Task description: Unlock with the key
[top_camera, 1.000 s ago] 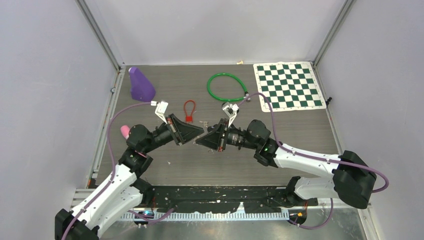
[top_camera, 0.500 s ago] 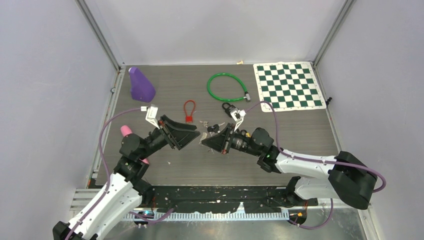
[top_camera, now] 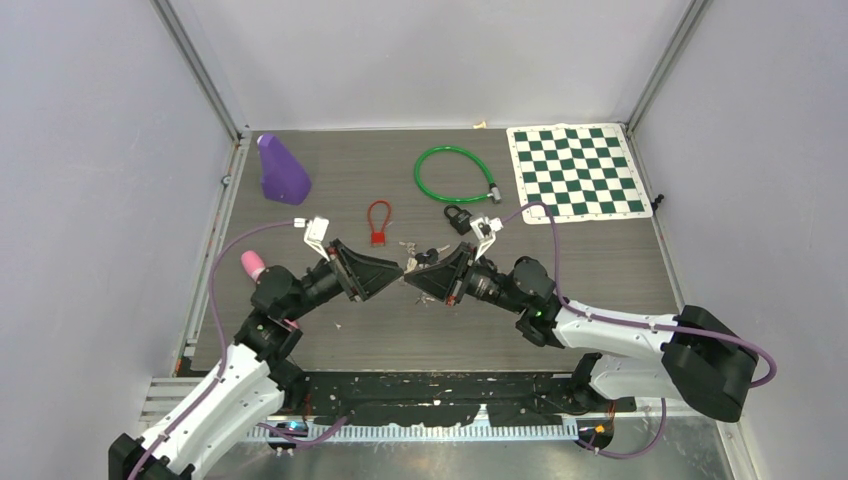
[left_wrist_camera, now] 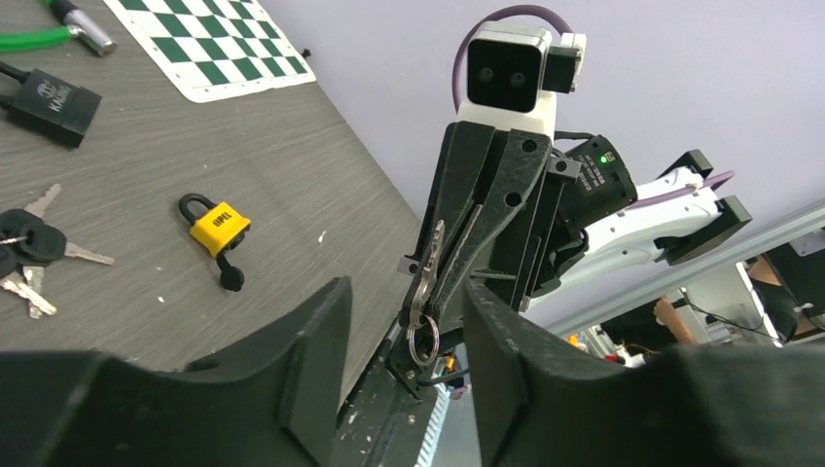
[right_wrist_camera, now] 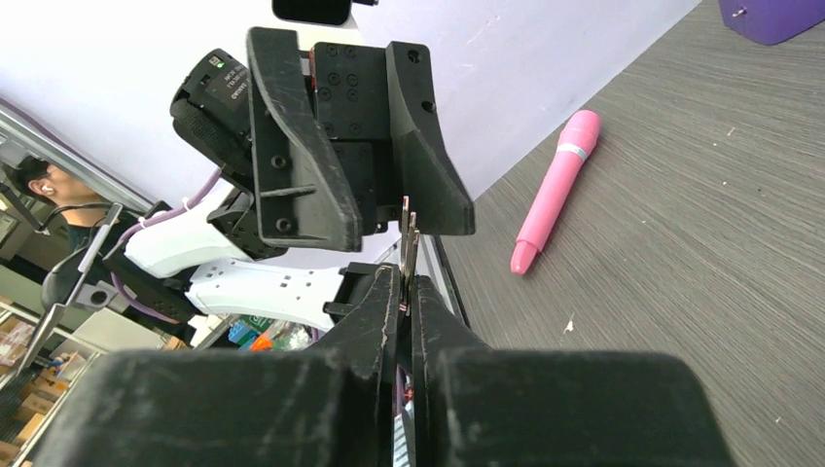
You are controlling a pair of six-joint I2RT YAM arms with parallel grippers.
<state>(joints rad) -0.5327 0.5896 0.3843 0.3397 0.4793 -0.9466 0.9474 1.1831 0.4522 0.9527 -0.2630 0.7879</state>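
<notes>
Pinching the key (right_wrist_camera: 409,233), your right claw (right_wrist_camera: 407,284) was clenched at centre frame | key's long axis pointed straight into your released left claw (left_wrist_camera: 404,316), fingers (left_wrist_camera: 311,341) flanking it | contact there you could not tell | yellow padlock (left_wrist_camera: 216,224) lay on the counter (left_wrist_camera: 292,146), left of frame | matching lock unclear

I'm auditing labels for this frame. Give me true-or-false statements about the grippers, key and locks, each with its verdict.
The right gripper pinches a key. True.
The left gripper is shut on that key. False: its jaws stand open on either side of it.
The yellow padlock lies loose on the table. True.
The green cable lock lies on the chessboard mat. False: it lies beside the mat.
</notes>
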